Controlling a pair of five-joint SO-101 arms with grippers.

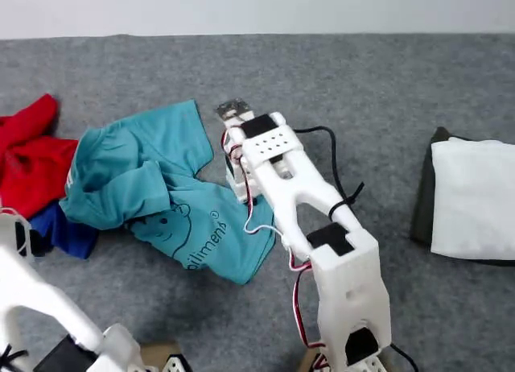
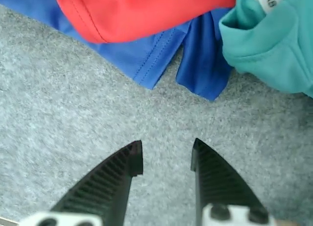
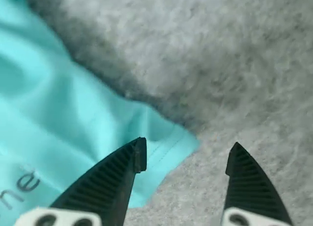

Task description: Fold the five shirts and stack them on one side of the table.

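Note:
A teal shirt (image 1: 153,195) lies crumpled at the table's centre left, its hem corner (image 3: 171,143) under my right gripper (image 3: 188,155). That gripper is open, one finger over the teal cloth and the other over bare mat. In the high view the right gripper (image 1: 239,183) points down at the shirt's right edge. A red shirt (image 1: 32,159) lies at the far left on a blue shirt (image 1: 68,231). My left gripper (image 2: 166,155) is open over bare mat, just short of the blue shirt (image 2: 146,59), the red shirt (image 2: 146,11) and the teal shirt (image 2: 274,50).
At the right edge a folded white shirt (image 1: 475,199) lies on a dark shirt (image 1: 424,199). Grey felt (image 1: 370,98) covers the table. The left arm (image 1: 40,299) stands at the front left corner.

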